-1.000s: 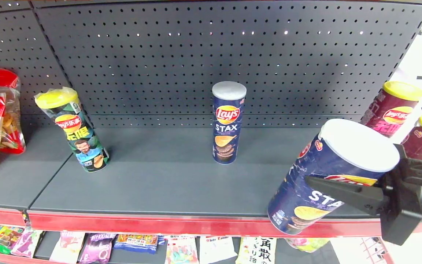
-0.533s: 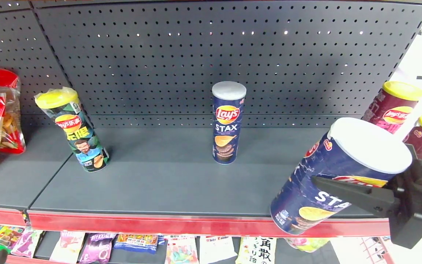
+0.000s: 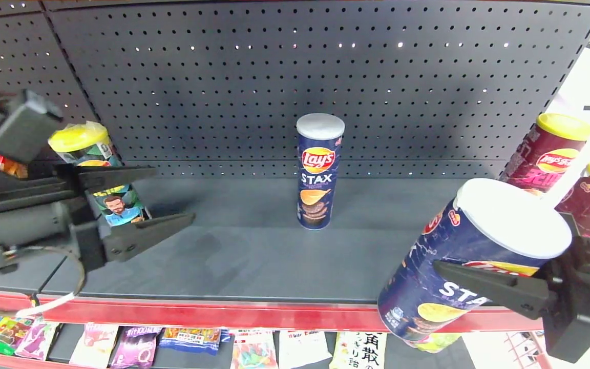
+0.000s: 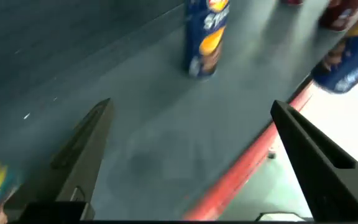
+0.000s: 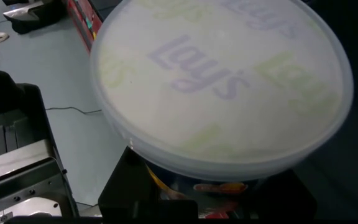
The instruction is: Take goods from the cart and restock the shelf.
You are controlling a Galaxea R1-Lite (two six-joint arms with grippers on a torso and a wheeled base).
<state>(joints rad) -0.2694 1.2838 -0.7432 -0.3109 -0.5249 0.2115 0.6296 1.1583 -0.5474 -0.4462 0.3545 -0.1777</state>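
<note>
**Obs.** The right claw [image 3: 448,233] is clamped on a blue chip canister [image 3: 484,230] with a white lid. The canister is tilted, lid toward the camera, and its base hangs over the red front lip [image 3: 223,312] at the right end of the shelf [image 3: 254,256]. It is not yet set down. The left claw [image 3: 172,195] has its fingers spread wide with nothing between them. It is low over the left part of the shelf, just beside the green canister with the yellow lid [image 3: 119,207]. In the left wrist view the gap between its fingers holds only bare shelf.

**Step in hand (judged).** Place the held canister on the shelf.

**Method notes.**
- Raise the base above the front lip before moving inward, since a catch there would likely twist the canister in the grip.
- Bring the canister upright before contact, because a tilted tube landing on its rim could tip over.
- Aim for the bare stretch between the upright blue canister [image 3: 318,171] and the red canisters [image 3: 551,151] at the right. Lining it up with its matching blue neighbour looks sensible.
- Part the fingers only once the base sits flat, then withdraw straight back.
- Keep the left claw off the green canister, which could be knocked over.
</note>
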